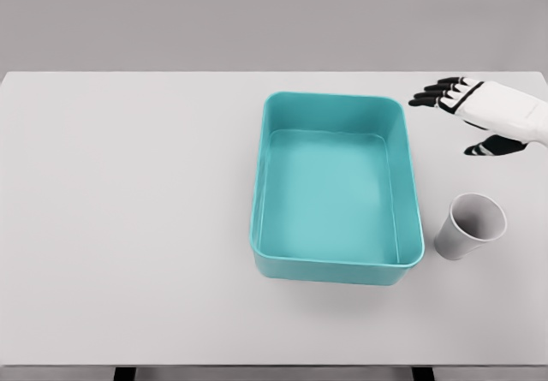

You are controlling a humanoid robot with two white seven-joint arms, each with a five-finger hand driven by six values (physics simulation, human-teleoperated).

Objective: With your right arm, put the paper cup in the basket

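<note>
You see the teal basket [337, 188] standing right of the middle of the pale surface [128, 218], nothing inside it. The paper cup [471, 225] stands upright just beside the basket, toward the surface's right edge. Your right hand [479, 111] hovers near the far right corner, its dark fingers [432, 97] spread and holding nothing, well apart from the cup.

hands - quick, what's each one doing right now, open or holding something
Right hand: open, fingers spread, holding nothing, above the table beyond the paper cup.
Left hand: not in view.
</note>
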